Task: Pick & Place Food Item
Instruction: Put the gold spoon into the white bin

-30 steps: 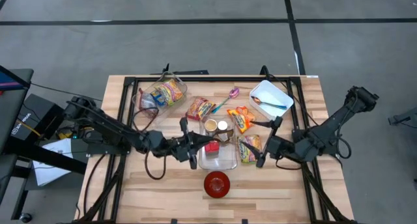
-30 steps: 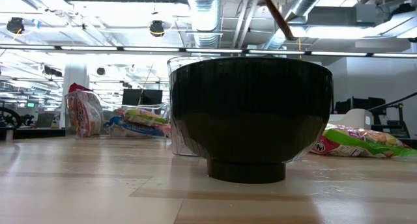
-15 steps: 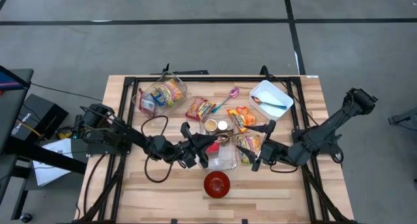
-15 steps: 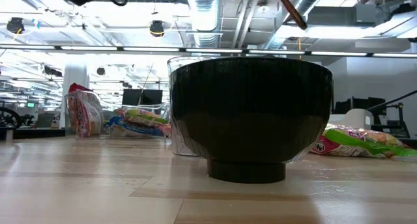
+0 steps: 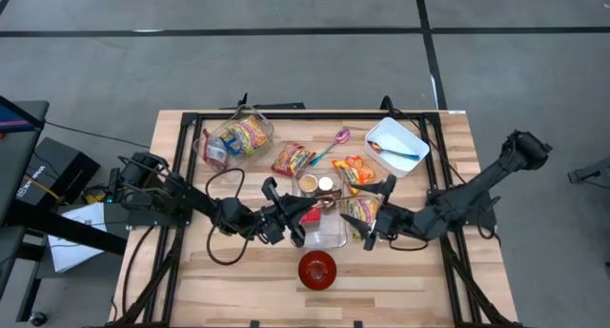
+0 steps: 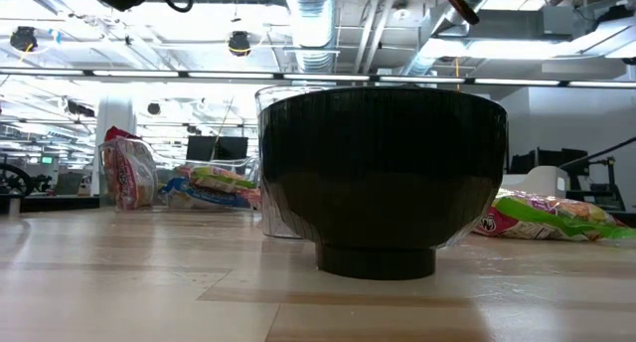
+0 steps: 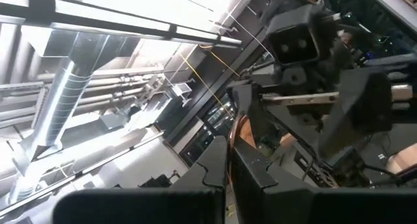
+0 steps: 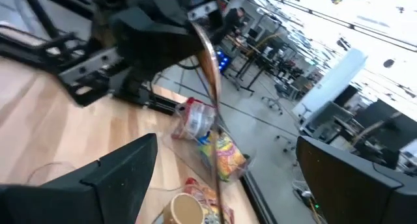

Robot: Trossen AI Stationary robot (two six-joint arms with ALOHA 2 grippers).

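Over the clear plastic tray [image 5: 322,231] at the middle of the wooden desk [image 5: 200,271], the left gripper [image 5: 303,211] clamps a thin copper-coloured spoon [image 8: 210,61] (its bowl hidden), facing the wide-open right gripper [image 5: 371,214] above a colourful snack packet [image 5: 363,212].

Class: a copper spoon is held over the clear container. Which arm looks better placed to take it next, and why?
Probably the right: its open gripper faces the copper spoon, which the left gripper already holds over the clear container.
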